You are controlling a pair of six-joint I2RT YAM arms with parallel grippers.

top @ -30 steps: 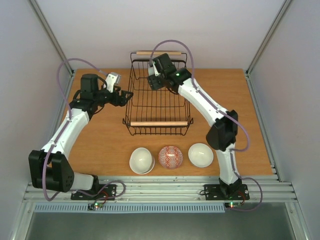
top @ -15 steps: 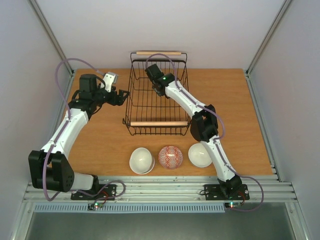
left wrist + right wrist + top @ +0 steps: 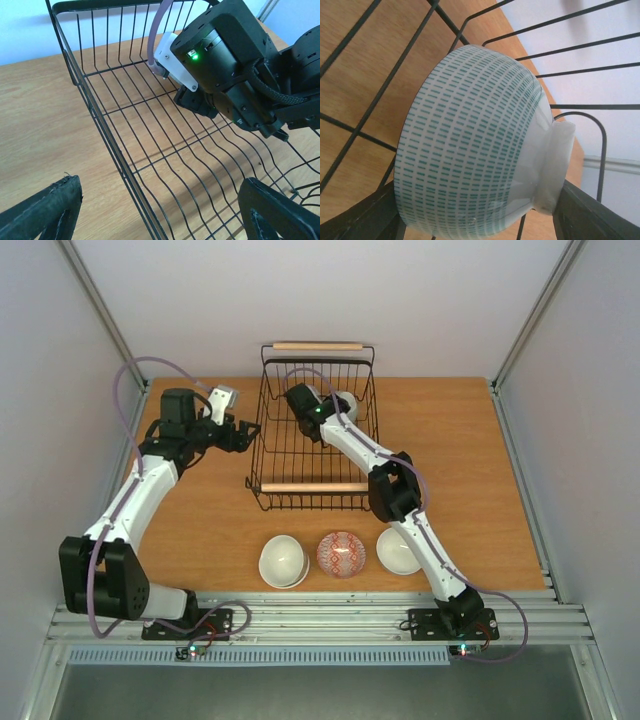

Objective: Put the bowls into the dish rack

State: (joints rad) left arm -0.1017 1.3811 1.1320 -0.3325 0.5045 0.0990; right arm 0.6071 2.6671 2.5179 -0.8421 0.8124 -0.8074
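While the left fingers (image 3: 45, 212) are spread empty by the rack (image 3: 312, 487), a white, teal-dashed bowl (image 3: 475, 135) is gripped by the right fingers (image 3: 592, 217).

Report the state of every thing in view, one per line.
Rack, upright on the table, one bowl inside.
Dashed bowl, on its side in the rack, gripped by the right tool.
Left white bowl, upright on the table.
Red bowl, upright on the table.
Right white bowl, upright on the table.
Left tool, open, empty, at the rack's left wall.
Right tool, shut on the dashed bowl.
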